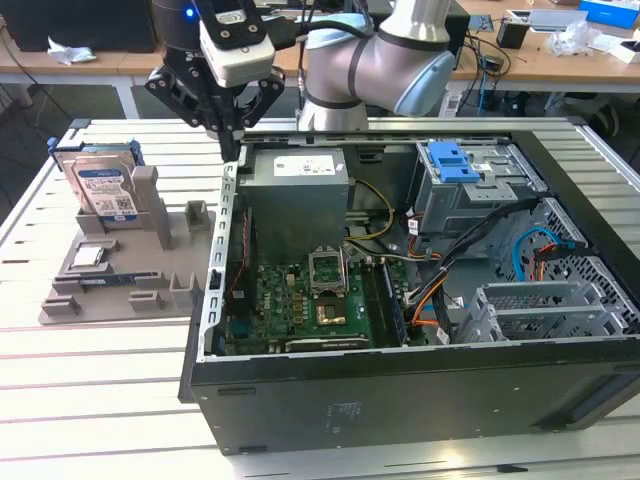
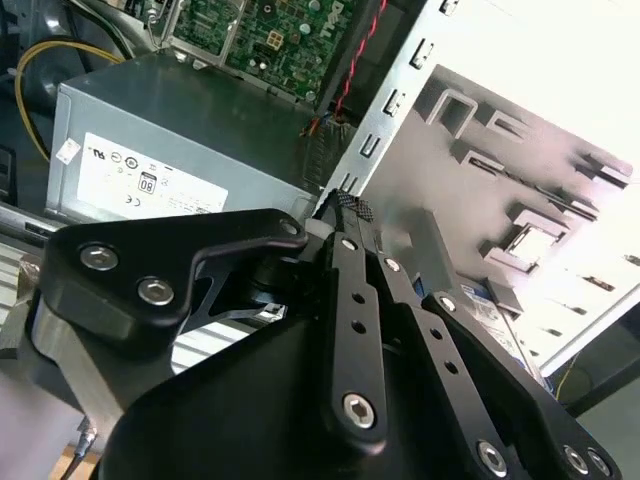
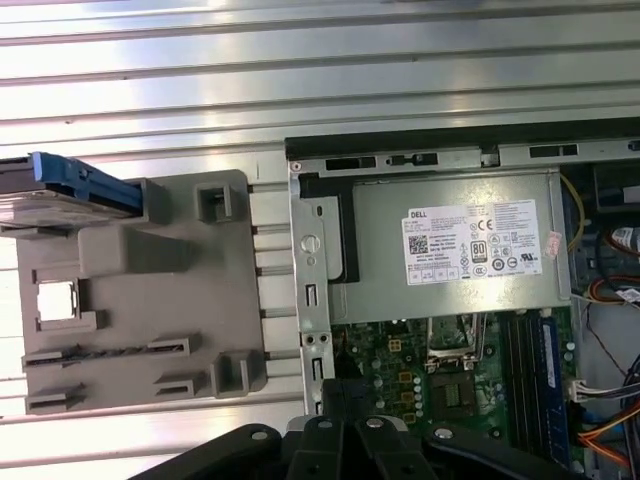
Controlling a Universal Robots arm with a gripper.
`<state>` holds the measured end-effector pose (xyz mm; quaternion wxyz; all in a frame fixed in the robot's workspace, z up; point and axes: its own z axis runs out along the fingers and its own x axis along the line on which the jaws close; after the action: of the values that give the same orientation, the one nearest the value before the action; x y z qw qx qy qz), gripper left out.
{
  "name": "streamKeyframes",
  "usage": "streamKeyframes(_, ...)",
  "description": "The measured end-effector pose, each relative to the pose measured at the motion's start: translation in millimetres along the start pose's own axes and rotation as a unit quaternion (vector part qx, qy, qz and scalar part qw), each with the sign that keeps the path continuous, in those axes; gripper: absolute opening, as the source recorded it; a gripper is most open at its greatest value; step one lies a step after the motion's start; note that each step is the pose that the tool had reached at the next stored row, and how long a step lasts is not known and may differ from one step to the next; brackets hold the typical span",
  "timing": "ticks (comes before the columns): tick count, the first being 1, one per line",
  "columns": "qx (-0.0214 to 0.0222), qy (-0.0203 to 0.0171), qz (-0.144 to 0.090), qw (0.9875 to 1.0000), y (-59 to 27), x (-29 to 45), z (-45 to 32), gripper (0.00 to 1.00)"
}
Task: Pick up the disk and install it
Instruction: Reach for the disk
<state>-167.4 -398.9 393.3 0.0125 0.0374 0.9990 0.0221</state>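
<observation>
The disk stands on edge in a grey fixture on the exterior view's left. It is a silver drive with a white-and-blue label and a blue bracket. In the first wrist view its blue bracket edge shows from above. My gripper hangs above the open computer case's left wall, to the right of the disk and apart from it. Its black fingers meet at the tip with nothing between them. The gripper also sits over the case edge in the first wrist view.
The open computer case lies on a slatted table, with a power supply, a motherboard and a grey drive cage with a blue latch. A small square chip lies in the fixture. Desks with clutter stand behind.
</observation>
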Motion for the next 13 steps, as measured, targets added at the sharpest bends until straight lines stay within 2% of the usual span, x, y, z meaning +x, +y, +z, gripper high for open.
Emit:
streamKeyframes(6, 0.0000, 0.0000, 0.000, 1.0000, -0.8, 10.3, -0.2, 0.11)
streamKeyframes(13, 0.0000, 0.0000, 0.000, 1.0000, -2.0, 26.5, -0.7, 0.11)
